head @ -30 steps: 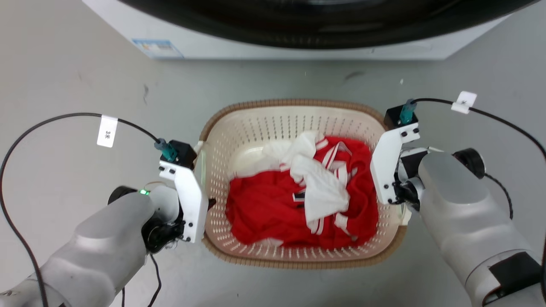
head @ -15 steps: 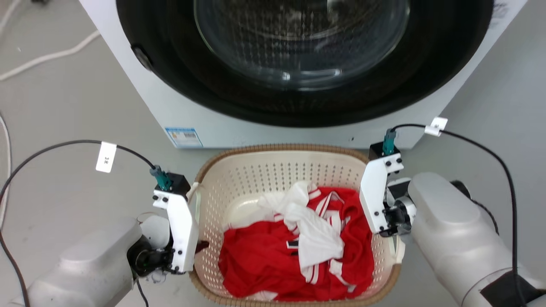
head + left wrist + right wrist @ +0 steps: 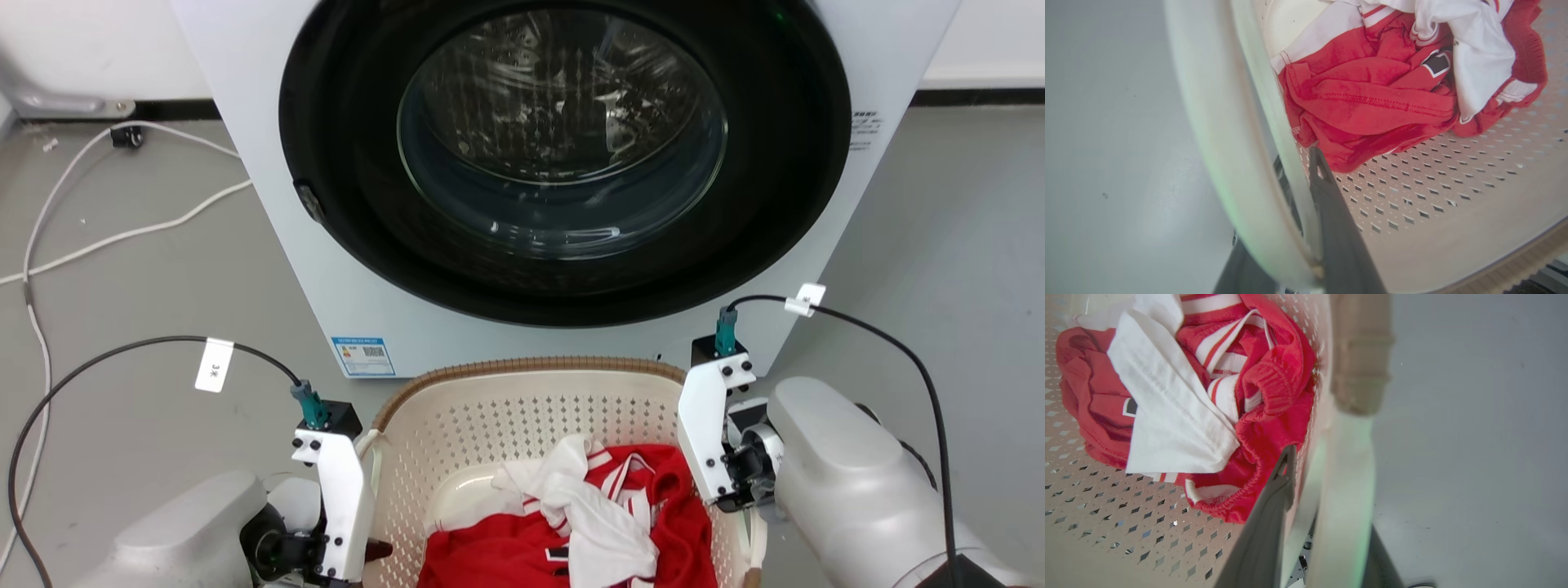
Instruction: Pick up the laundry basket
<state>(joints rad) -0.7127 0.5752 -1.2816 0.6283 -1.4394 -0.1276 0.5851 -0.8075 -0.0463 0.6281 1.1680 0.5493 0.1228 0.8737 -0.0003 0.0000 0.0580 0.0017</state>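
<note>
The cream perforated laundry basket [image 3: 531, 365] with its brown woven rim hangs between my two arms, in front of the washer. Red and white clothes [image 3: 490, 563] lie in it. My left gripper [image 3: 371, 555] is shut on the basket's left side. In the left wrist view one dark finger [image 3: 1327, 196] is inside the wall and the white handle [image 3: 1229, 143] lies between the fingers. My right gripper [image 3: 747, 518] is shut on the right side. Its inner finger [image 3: 1274, 514] lies against the clothes [image 3: 1167, 408], with the white handle [image 3: 1343, 477] between the fingers.
The white washing machine [image 3: 269, 245] stands right behind the basket, its round black door [image 3: 563, 147] closed. White cables [image 3: 122, 233] trail over the grey floor at the left. Bare floor [image 3: 939, 204] lies to the right of the washer.
The camera has moved up: the washer's door has come mostly into the picture. The basket and both grippers sit lower in it, held as before. The basket's far rim now overlaps the washer's front.
</note>
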